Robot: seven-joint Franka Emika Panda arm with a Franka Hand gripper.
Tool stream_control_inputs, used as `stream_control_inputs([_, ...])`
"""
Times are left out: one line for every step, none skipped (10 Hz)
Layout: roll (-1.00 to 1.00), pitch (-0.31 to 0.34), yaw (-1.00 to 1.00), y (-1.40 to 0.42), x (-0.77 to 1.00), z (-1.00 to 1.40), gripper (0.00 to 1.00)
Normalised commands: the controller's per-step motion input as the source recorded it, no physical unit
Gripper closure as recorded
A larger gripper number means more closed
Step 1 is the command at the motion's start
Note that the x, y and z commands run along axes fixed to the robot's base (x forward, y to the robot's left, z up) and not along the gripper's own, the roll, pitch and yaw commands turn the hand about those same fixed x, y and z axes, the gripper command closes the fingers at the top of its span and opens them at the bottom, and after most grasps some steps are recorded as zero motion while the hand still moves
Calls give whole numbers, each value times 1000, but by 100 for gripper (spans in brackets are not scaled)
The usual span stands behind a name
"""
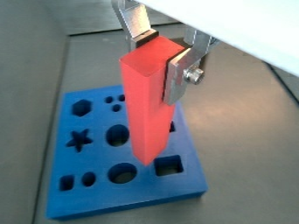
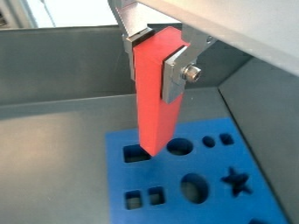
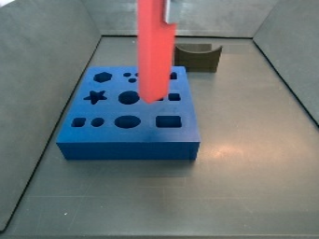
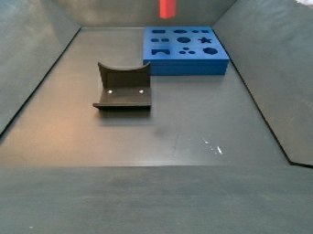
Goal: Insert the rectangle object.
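My gripper (image 1: 160, 54) is shut on the upper end of the rectangle object (image 1: 146, 105), a long red-pink bar held upright; it shows the same way in a wrist view (image 2: 156, 57). The bar (image 2: 158, 105) hangs over the blue block (image 1: 146, 197) with shaped holes. Its lower end is close to the rectangular hole (image 1: 170, 164) near the block's corner; I cannot tell if it touches. In both side views the bar (image 3: 153, 47) (image 4: 167, 8) comes down from above the block (image 3: 125, 140) (image 4: 184, 64), and the gripper is almost wholly out of frame.
A small dark olive curved piece (image 3: 200, 58) (image 4: 123, 87) stands on the grey floor beside the block. Grey sloped walls (image 3: 293, 84) enclose the bin on all sides.
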Motion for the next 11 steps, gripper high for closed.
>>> stream_control_inputs([47,-39,-669,-103,454,-283,100])
stream_control_inputs([64,-23,-851,-69,234,-317,100])
stream_control_inputs([43,-21,-1000,-23,0,-300,100])
stream_control_inputs([34,-7,-1000,-20,0,-274,100])
stream_control_inputs([0,-1,-1000,-29,0,-177,100])
stream_control_inputs([0,-3,-1000,-31,0,-129,100])
stream_control_inputs([0,-4,-1000,-29,0,-97,100])
stream_control_inputs([0,-10,-1000,-31,6,-57,100])
stream_control_inputs([0,-10,-854,-51,226,-51,100])
stream_control_inputs([0,0,-486,-334,497,-171,100])
stream_control_inputs([0,-66,0,-3,0,-203,100])
